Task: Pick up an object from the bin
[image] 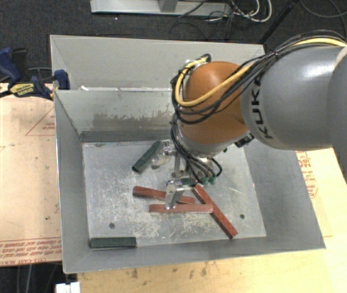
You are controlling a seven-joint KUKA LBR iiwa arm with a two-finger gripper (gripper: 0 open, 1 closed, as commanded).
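My gripper (pixel 175 195) hangs below the arm's orange cover, low over the middle of the bin floor. Its tip is down among three red-brown flat bars: one bar (pixel 148 192) reaches out to its left, a second bar (pixel 189 209) lies crosswise just in front of it, and a third bar (pixel 217 215) runs diagonally toward the front right. The tip seems to touch where the first two bars meet. A dark green bar (pixel 145 158) lies tilted behind and to the left, apart from the gripper.
Another dark green bar (pixel 112 242) lies flat at the bin's front left corner. The arm and its orange cover hide the back right part of the floor. The bin's sloped walls rise on all sides.
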